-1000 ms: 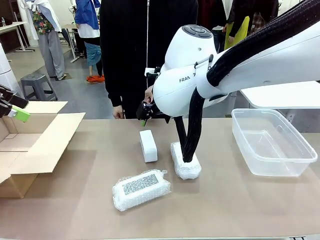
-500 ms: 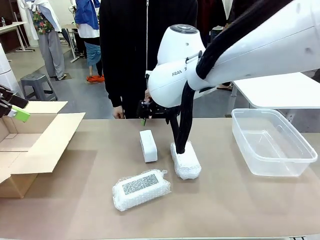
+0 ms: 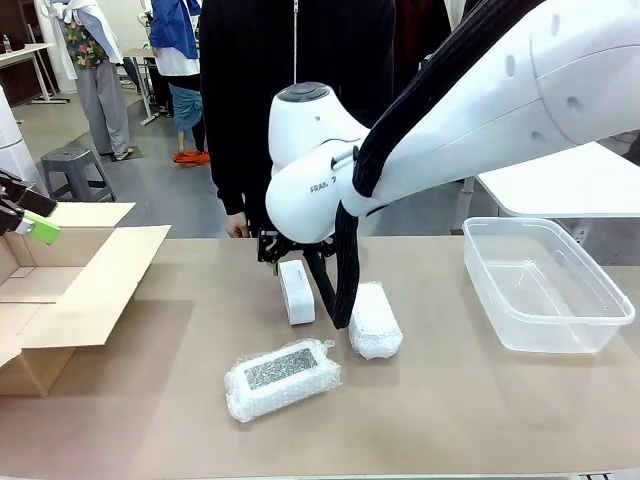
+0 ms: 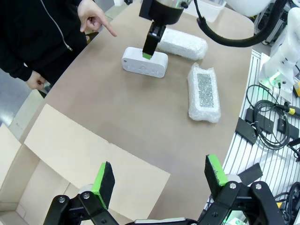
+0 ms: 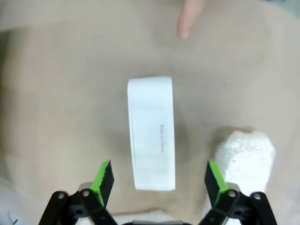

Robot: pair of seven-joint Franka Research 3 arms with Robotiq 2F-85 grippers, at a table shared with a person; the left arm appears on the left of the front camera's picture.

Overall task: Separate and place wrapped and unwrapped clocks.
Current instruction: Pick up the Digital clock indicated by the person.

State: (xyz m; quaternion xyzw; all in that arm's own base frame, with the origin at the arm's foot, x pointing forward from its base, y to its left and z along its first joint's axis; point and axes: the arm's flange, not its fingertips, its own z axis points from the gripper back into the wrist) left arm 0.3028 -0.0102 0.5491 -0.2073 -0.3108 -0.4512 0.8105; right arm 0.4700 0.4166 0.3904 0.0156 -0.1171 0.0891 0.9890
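Front view.
- Counter [image 3: 450, 420]: brown, with a clear tub [image 3: 612, 312] at the right and an open cardboard box [image 3: 90, 285] at the left.
- Block [image 3: 296, 291]: white and smooth, mid-counter.
- Plain bundle [image 3: 375, 322]: just to the right of the block, apart from it.
- Speckled bundle [image 3: 282, 378]: nearer the camera, grey panel up.
- Right arm [image 3: 330, 170]: reaches across the middle and leaves the block's far end in view. A cable off the arm hangs between the block and the plain bundle.
- Person [image 3: 290, 90]: in black, stands behind the counter.
- Left claw [image 3: 30, 222]: at the left edge, above the box.

Left wrist view.
- Left claw: pads wide apart, nothing between them, over a box flap.
- Right claw [image 4: 150, 49]: farther off. One green-tipped finger stands at the block's upper edge; contact cannot be told.
- Hand [image 4: 93, 18]: the person's, pointing towards the block.
- Both bundles lie to the right of the block.
- Cables [image 4: 269, 119]: on a metal frame past the counter's edge.

Right wrist view.
- Right claw: pads wide apart, holding nothing.
- Block: lies lengthwise between the fingers, its near end level with the pads. Sideways print reads "Made in China".
- Plain bundle: by the right-hand pad.
- Fingertip [image 5: 190, 16]: the person's, at the top.
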